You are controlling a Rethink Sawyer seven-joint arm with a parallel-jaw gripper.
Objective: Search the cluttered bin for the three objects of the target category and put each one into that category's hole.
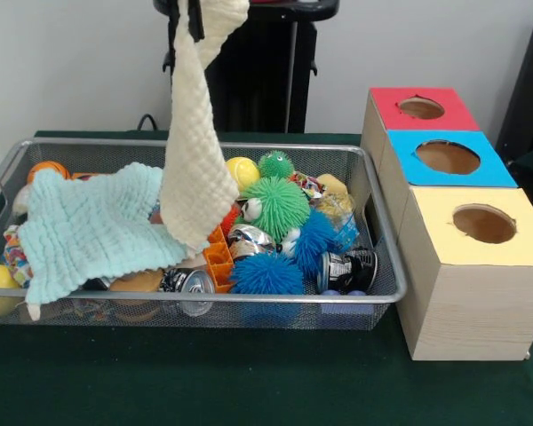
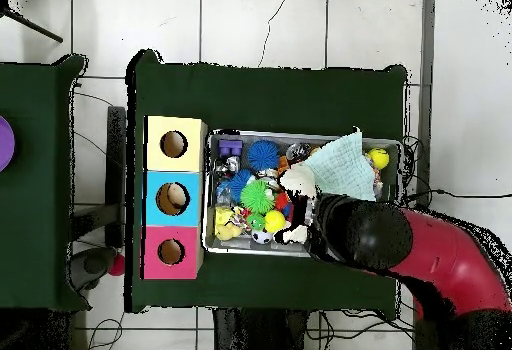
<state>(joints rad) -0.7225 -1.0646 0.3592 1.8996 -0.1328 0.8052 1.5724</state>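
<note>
Your gripper (image 1: pixel 185 19) is pinched shut on the top of a cream cloth (image 1: pixel 192 151), which hangs from it with its tail trailing into the bin (image 1: pixel 249 298) beside the pale blue cloth (image 1: pixel 93 229). Lift until that tail clears the rim before you swing sideways, or it will drag the spiky balls (image 1: pixel 275 206) and cans (image 1: pixel 188 282) along (the tail looks to rest on the orange piece (image 1: pixel 218 256)). I judge this a clearing move, not a delivery: a crinkly film bag (image 1: pixel 339 216) shows by the right wall, near the boxes (image 1: pixel 462 232). Drop the cloth well apart from that bag, so it stays uncovered.
</note>
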